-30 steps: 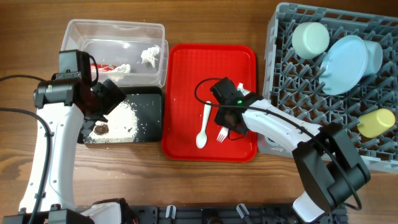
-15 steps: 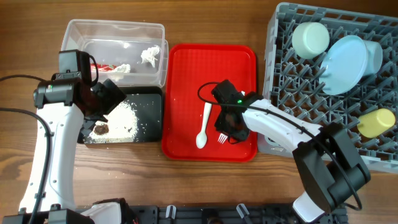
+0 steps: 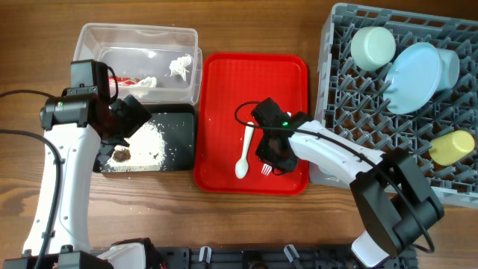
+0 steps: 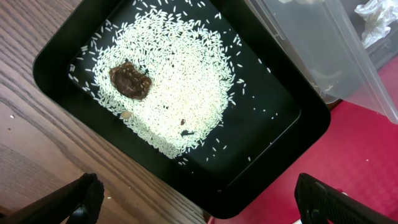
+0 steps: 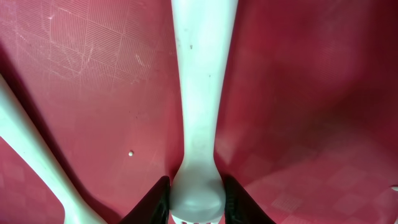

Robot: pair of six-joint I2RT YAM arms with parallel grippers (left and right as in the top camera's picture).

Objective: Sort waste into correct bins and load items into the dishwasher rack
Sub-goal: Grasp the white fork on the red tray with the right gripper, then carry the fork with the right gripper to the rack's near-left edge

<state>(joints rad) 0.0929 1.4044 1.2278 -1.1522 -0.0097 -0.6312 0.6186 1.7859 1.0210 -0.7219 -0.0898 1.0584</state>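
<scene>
The fork (image 5: 202, 93) lies flat on the red tray (image 3: 224, 63) at mid-table, toward the near edge. Its long axis runs far edge to near edge, tines nearest the near edge, with the spoon (image 3: 244, 153) just beside it on the left. The right gripper (image 3: 272, 153) is directly above the fork. Its fingers (image 5: 155, 199) flank the neck closely, across the long axis; whether they clamp it cannot be told. The left gripper (image 4: 199, 198) hangs wide open and empty over the black tray (image 4: 292, 134) near the left edge, well apart from the fork. The right arm is the nearer, and the rack (image 3: 336, 90) is at the right edge
</scene>
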